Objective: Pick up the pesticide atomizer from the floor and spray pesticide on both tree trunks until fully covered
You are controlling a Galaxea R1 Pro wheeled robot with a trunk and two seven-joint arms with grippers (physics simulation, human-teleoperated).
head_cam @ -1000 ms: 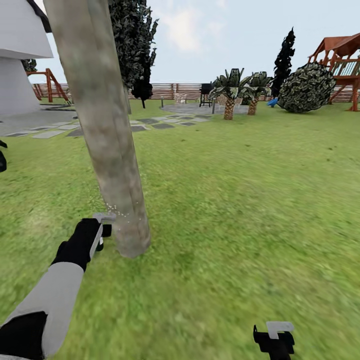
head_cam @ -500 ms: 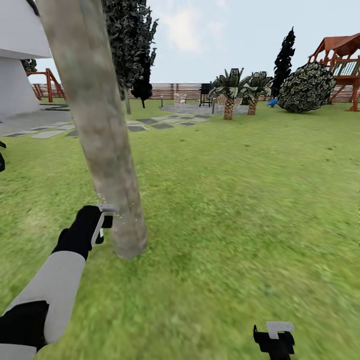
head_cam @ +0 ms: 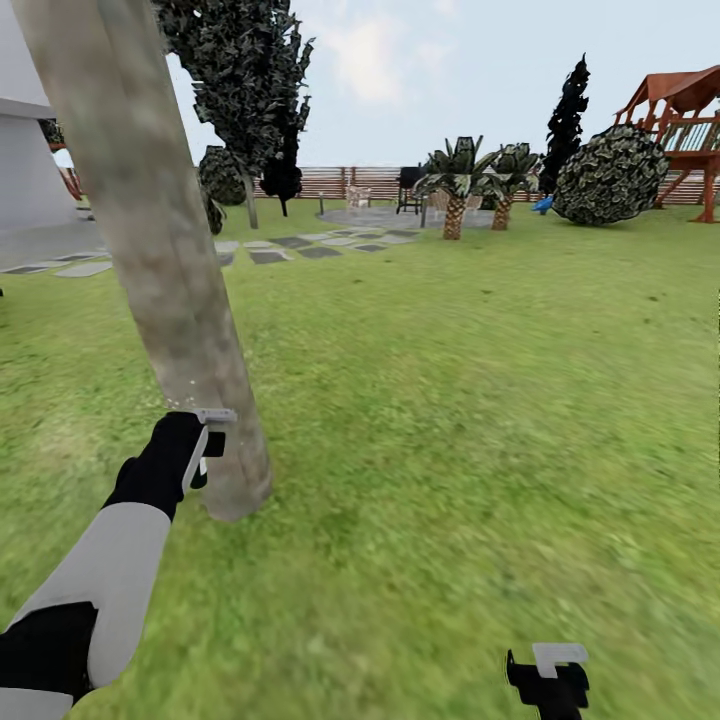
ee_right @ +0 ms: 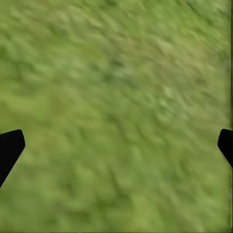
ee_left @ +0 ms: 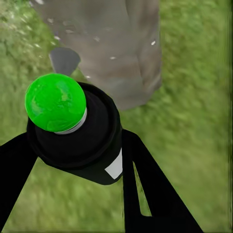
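Pale trunk (head_cam: pixel 150 250) just ahead of our left gripper (ee_left: pixel 73 145), clamped on the pesticide atomizer (ee_left: pixel 77 131) | droplets visible; coverage partial | second tree (head_cam: pixel 240 80) pending | right gripper (head_cam: pixel 547 672) spread, empty

**Three views, one lawn**

Head camera looks forward and down across the grass (head_cam: pixel 450 420) toward the fence (head_cam: pixel 350 181); left wrist camera sits close to the tree trunk (ee_left: pixel 116 48), shared with head view (head_cam: pixel 170 300); right wrist camera faces grass (ee_right: pixel 116 111) closely.
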